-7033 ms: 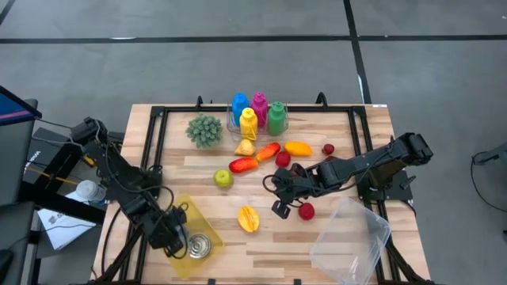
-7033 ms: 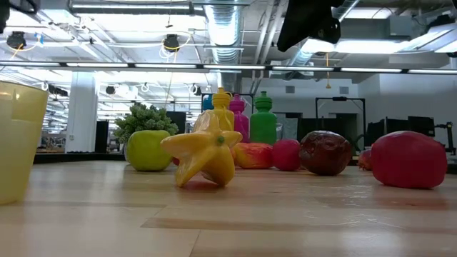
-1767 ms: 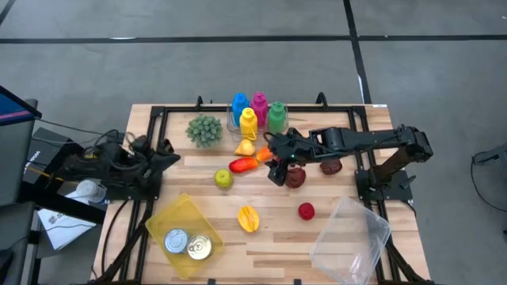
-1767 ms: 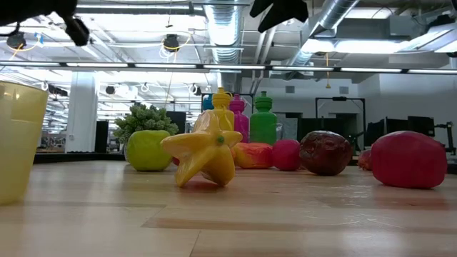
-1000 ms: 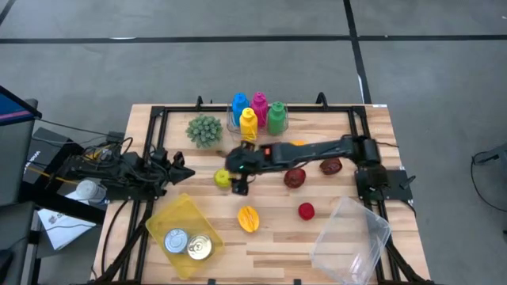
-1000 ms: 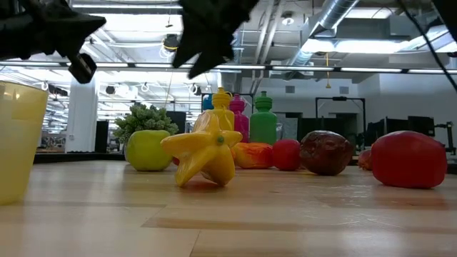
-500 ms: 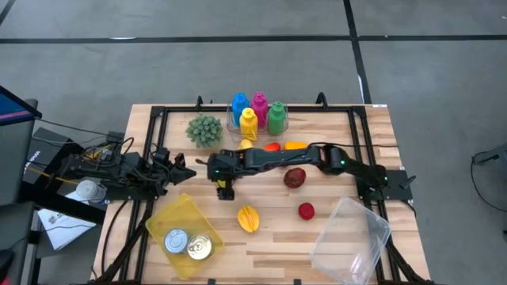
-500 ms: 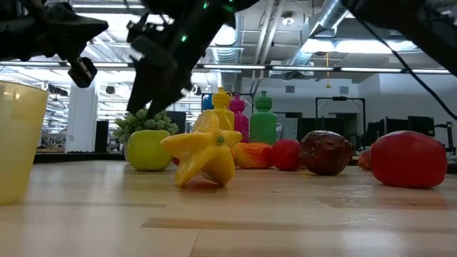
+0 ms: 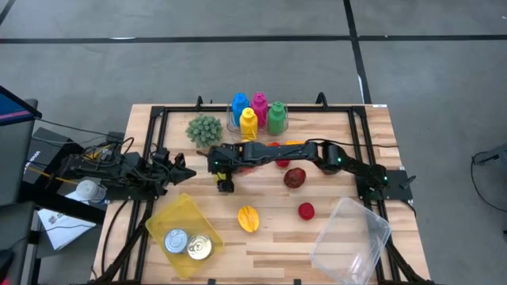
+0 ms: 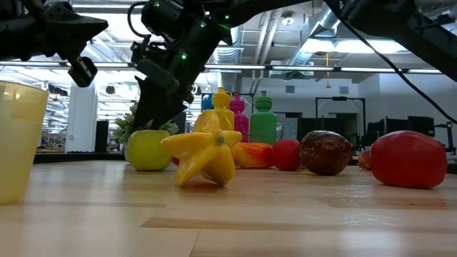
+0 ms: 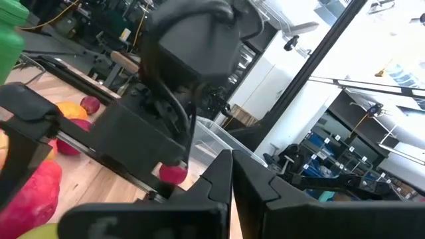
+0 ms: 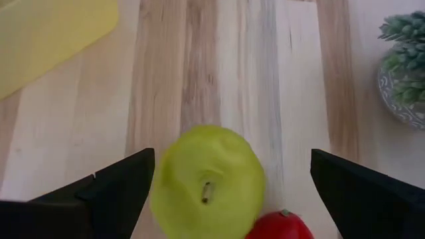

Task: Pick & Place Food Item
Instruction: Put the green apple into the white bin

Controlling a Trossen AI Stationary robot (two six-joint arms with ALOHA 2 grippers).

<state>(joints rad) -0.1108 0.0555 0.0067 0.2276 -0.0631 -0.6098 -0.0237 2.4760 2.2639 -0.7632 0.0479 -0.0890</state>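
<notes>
While the right gripper (image 12: pixel 229 179) spreads its fingers (image 12: pixel 113 192) wide around a green apple (image 12: pixel 207 180), a red fruit (image 12: pixel 282 227) touches it, hidden overhead.

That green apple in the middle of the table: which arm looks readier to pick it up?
The right. Its end effector hangs directly over the green apple, fingers spread open on either side of it. The left end effector waits at the table's left edge, above the yellow bin, pointing toward the apple but apart from it.

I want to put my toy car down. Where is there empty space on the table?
Bare wood lies between the star fruit and clear container, and beside the plant. It is crowded by the bottles, where the right hand hangs over the green apple.
</notes>
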